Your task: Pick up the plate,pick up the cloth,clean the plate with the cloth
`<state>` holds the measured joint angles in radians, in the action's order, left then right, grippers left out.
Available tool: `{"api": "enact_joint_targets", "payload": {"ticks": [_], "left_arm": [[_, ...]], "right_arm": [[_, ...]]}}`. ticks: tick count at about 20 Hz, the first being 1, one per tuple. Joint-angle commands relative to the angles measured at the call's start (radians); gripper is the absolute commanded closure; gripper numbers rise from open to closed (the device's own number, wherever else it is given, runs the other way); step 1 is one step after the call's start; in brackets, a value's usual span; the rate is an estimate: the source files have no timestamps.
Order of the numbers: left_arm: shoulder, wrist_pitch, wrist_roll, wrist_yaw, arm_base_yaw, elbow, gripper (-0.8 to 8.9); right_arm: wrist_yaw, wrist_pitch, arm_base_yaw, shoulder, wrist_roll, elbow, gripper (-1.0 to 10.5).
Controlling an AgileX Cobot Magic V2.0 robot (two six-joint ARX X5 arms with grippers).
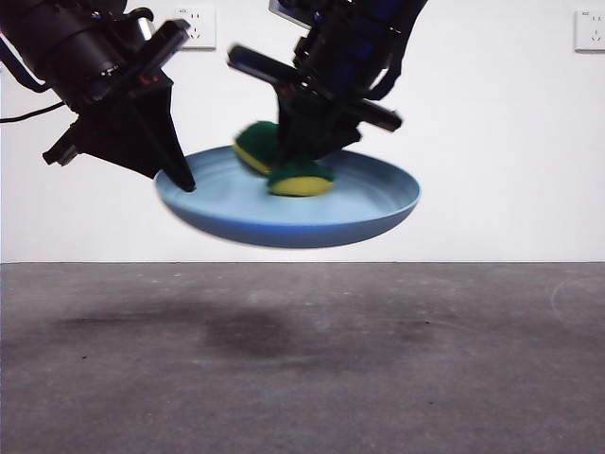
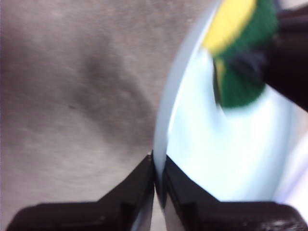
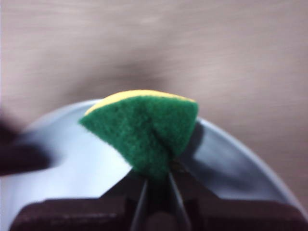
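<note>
The light-blue plate (image 1: 378, 203) hangs in the air above the table, roughly level. My left gripper (image 1: 180, 178) is shut on its left rim; the left wrist view shows the jaws pinching the plate's thin edge (image 2: 161, 144). The cloth (image 1: 301, 178), a yellow sponge with a green top, is squeezed in my right gripper (image 1: 307, 151) and presses down inside the plate. In the right wrist view the folded green face of the cloth (image 3: 144, 130) stands between the jaws over the plate (image 3: 72, 159). The cloth (image 2: 240, 57) also shows blurred in the left wrist view.
The grey table (image 1: 302, 359) lies below, with the plate's shadow on it. A white wall behind carries two sockets (image 1: 197, 26), (image 1: 588, 30).
</note>
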<state>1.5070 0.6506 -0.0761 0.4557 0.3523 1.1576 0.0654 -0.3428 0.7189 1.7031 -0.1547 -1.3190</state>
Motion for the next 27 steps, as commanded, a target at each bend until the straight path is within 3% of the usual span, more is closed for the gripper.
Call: {"api": "enact_joint_targets", "payload": {"ticks": [1,2,4,7,11,16,18,19,21,22,27], "left_arm": [[-0.008,-0.006,0.104,-0.235,0.027,0.009,8.26],[-0.005,-0.011,0.108,-0.341,0.027,0.009,8.26],[0.004,-0.039,0.108,-0.408,0.011,0.008,8.26],[0.042,-0.104,0.106,-0.407,-0.017,0.008,8.26],[0.147,-0.133,0.106,-0.404,-0.040,0.008,8.26],[0.272,-0.157,0.106,-0.481,-0.051,0.008,8.26],[0.277,-0.157,0.106,-0.479,-0.051,0.008,8.01],[0.277,-0.156,0.106,-0.477,-0.051,0.008,7.20],[0.277,-0.148,0.102,-0.477,-0.051,0.008,4.04],[0.277,-0.146,0.101,-0.474,-0.051,0.008,3.37],[0.256,-0.095,0.050,-0.443,-0.045,0.008,3.46]], "right_arm": [[0.009,0.002,0.003,-0.029,-0.057,0.013,9.6],[0.004,-0.006,0.003,-0.064,-0.057,0.013,9.6],[0.003,-0.027,0.003,-0.141,-0.054,0.013,9.6],[0.003,-0.081,0.003,-0.257,-0.055,0.013,9.6],[-0.059,-0.149,0.003,-0.413,-0.045,0.013,9.6],[-0.264,-0.262,0.003,-0.535,-0.008,0.013,9.6],[-0.285,-0.319,0.002,-0.556,-0.005,0.013,9.6],[-0.285,-0.337,0.002,-0.561,-0.004,0.013,9.6],[-0.285,-0.350,-0.001,-0.560,-0.001,0.013,9.6],[-0.285,-0.349,-0.004,-0.558,-0.001,0.013,9.6],[-0.285,-0.349,-0.023,-0.477,-0.001,0.013,9.6]]}}
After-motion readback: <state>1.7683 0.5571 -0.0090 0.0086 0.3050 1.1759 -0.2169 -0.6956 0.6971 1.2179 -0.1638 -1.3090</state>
